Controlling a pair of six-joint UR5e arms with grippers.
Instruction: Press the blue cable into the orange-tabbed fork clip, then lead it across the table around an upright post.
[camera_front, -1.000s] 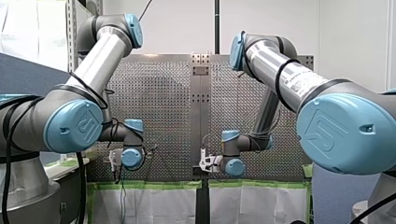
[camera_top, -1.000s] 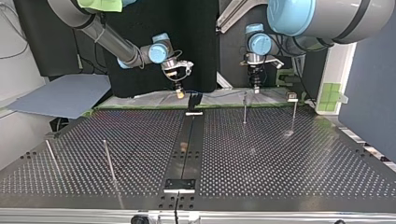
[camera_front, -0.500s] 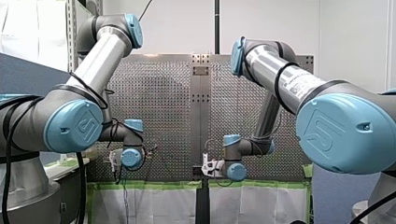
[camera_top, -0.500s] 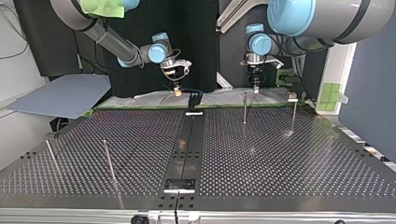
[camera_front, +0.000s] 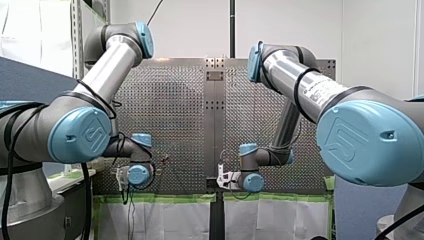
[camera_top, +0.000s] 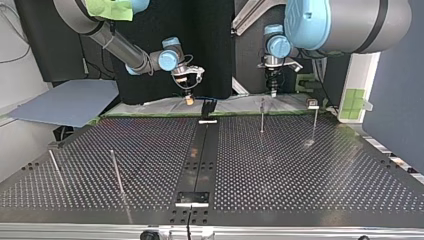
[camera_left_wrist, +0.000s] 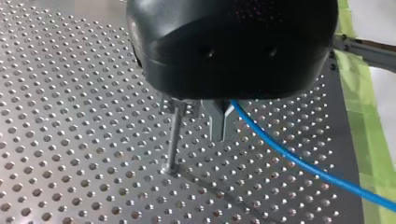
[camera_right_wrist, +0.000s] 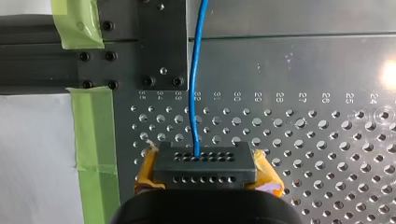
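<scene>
While my left gripper (camera_left_wrist: 223, 122) pinches the blue cable (camera_left_wrist: 299, 163), I cannot tell whether my right gripper (camera_right_wrist: 204, 163) grips it; clipping seems pending, needing a downward press

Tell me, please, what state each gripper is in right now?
Left gripper: closed, holding the blue cable.
Right gripper: closed, apparently on the same blue cable.

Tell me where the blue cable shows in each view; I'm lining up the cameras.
Front view: cannot make it out.
Top view: cannot make it out.
Left wrist view: the blue cable trails from my left gripper towards the green tape.
Right wrist view: it runs ahead from my right gripper beside a black plate.
Shared landmark: green tape along the table's edge, in all four views.
</scene>
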